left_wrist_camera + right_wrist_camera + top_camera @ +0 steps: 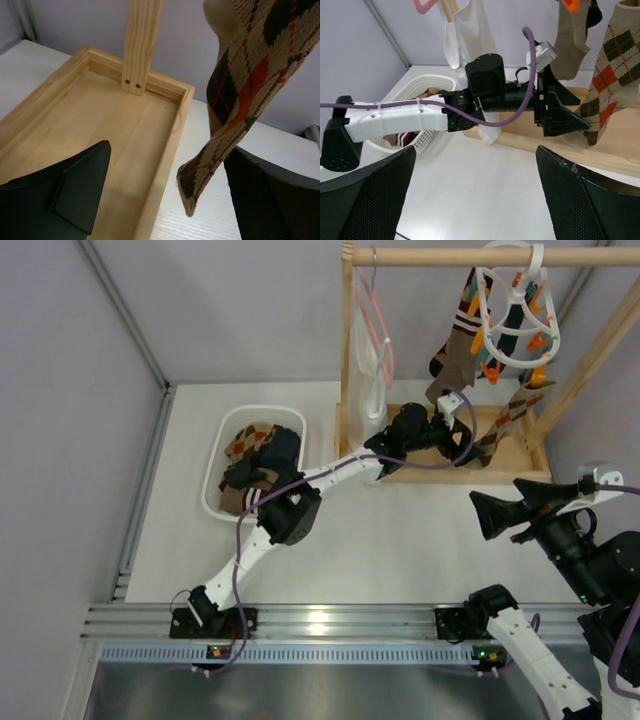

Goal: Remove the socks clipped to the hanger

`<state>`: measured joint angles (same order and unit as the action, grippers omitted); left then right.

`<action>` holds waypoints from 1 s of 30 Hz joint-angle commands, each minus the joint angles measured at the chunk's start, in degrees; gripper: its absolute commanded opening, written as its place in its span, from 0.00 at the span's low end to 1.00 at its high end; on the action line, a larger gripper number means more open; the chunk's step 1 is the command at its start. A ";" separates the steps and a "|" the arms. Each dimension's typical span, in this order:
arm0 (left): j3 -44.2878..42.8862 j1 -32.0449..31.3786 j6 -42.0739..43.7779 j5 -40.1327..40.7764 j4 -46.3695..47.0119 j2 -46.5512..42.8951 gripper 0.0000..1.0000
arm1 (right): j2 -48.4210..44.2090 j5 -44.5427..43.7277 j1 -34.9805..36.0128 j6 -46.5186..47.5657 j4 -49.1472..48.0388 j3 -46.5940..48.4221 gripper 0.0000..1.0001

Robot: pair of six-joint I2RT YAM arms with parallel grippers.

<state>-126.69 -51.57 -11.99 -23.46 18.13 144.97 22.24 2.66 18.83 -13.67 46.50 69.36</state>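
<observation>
The argyle sock point(235, 95) hangs vertically with its lower end between my left jaws, wide open and empty; my right jaws, equally open and empty, stand well apart.

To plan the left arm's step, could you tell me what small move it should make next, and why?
Probably ease the left gripper slightly forward: its jaws stand open around the argyle sock, but only near their tips, and the sock hangs clipped to the hanger.
</observation>
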 commanded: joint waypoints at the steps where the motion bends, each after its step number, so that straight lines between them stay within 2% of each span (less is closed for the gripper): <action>1: -7.60 -1.25 -4.17 -6.32 4.10 2.34 0.90 | -1.23 3.77 -0.72 0.05 -1.94 0.51 0.99; 2: -7.52 -1.51 -4.53 -7.20 4.45 2.43 0.83 | -1.49 3.15 -0.72 0.40 -1.85 0.42 1.00; 3: -6.99 -2.30 -3.84 -7.12 4.63 2.17 0.57 | -1.67 2.01 -0.72 0.49 -1.85 0.42 0.99; 5: -5.94 -3.27 -2.96 -6.34 4.63 1.38 0.29 | -1.59 0.95 -0.72 0.75 -1.94 0.60 1.00; 6: -4.28 -4.14 -3.21 -4.50 4.81 -0.02 0.08 | -1.50 -1.49 -0.81 0.75 -1.77 0.68 1.00; 7: -2.96 -4.33 -3.91 -3.79 5.07 -0.82 0.01 | -1.50 -2.47 -0.81 0.66 -1.76 0.77 0.99; 9: 0.03 -4.41 -5.58 1.19 5.16 -3.10 0.00 | -1.32 -10.60 -0.72 0.49 -1.06 1.74 1.00; 11: 7.49 -4.41 -7.43 4.99 5.95 -8.01 0.00 | -1.41 -14.94 -0.81 1.36 -0.97 2.53 0.99; 16: 24.26 -4.41 -9.97 14.30 6.30 -17.86 0.00 | 0.43 -16.80 -0.20 3.12 -1.06 4.38 0.99; 22: 35.63 -3.54 -14.20 15.82 6.22 -27.62 0.00 | 10.71 -22.87 0.94 4.09 5.17 10.87 0.99; 30: 44.86 -1.17 -20.34 12.13 6.22 -35.18 0.00 | 25.46 -17.77 1.03 4.62 5.18 27.83 0.95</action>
<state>-83.74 -53.58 -28.60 -9.58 21.89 113.62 43.81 -15.97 19.40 -10.04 51.37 90.96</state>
